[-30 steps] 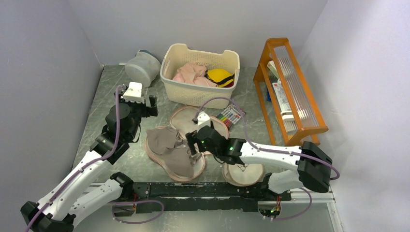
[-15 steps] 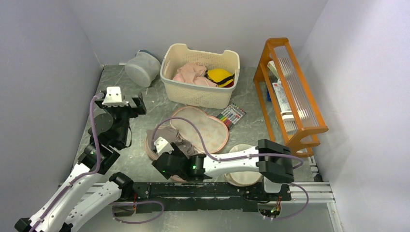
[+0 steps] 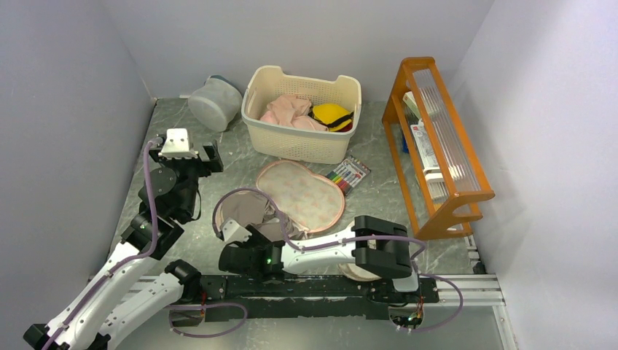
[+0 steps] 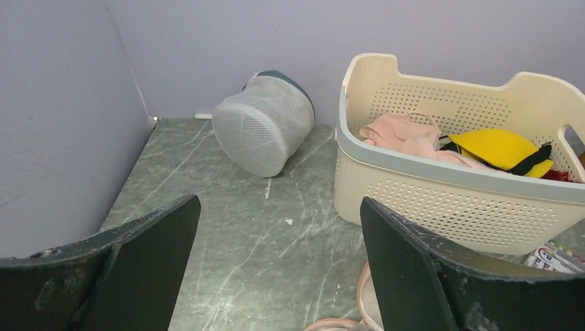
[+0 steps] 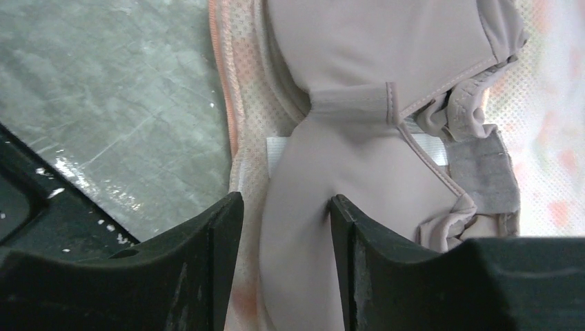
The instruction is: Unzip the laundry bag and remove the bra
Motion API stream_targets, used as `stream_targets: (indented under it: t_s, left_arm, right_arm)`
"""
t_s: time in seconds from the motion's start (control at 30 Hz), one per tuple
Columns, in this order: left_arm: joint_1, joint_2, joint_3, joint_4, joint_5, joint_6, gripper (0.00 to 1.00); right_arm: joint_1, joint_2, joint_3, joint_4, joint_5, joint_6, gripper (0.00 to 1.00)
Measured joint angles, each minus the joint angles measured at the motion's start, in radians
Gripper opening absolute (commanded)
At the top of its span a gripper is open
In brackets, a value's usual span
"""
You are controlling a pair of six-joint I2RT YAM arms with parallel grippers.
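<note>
The laundry bag (image 3: pixel 302 193) lies unzipped in mid-table, its floral flap folded back towards the basket. The taupe bra (image 3: pixel 244 210) lies on the bag's near-left lobe, partly under my right arm. In the right wrist view the bra (image 5: pixel 359 69) fills the middle, with the bag's mesh rim (image 5: pixel 241 138) left of it. My right gripper (image 5: pixel 286 207) is partly open, its fingers straddling the bra cup's edge and the bag's rim; the right finger (image 5: pixel 345 227) dents the cup. It shows low in the top view (image 3: pixel 229 255). My left gripper (image 3: pixel 208 159) is open and empty, raised left of the bag (image 4: pixel 279 269).
A cream basket (image 3: pixel 302 142) with pink clothes and a yellow item stands at the back. A grey mesh pouch (image 3: pixel 215 100) lies in the back left corner. An orange rack (image 3: pixel 437 138) stands right, markers (image 3: pixel 348 175) beside the bag. A round cream pouch (image 3: pixel 364 271) lies under my right arm.
My right gripper has swung from the bag's middle to its near-left lobe and lowered over the bra. My left gripper has pulled back to the left and stands open.
</note>
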Motion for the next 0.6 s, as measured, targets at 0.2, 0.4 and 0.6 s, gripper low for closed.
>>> stream_targets:
  t_s: [0.2,0.4,0.6]
  left_arm:
    - [0.0,0.0,0.0,0.0,0.0,0.0,0.98]
    - [0.0,0.009,0.0,0.0,0.002,0.0,0.98]
    - [0.0,0.015,0.0,0.0,0.004,0.0,0.98]
  right_arm:
    - [0.002,0.008,0.006,-0.03,0.058,0.0,0.31]
    - [0.002,0.006,0.006,-0.031,0.085,-0.011,0.15]
    - [0.002,-0.075,-0.025,-0.017,0.089,-0.03,0.03]
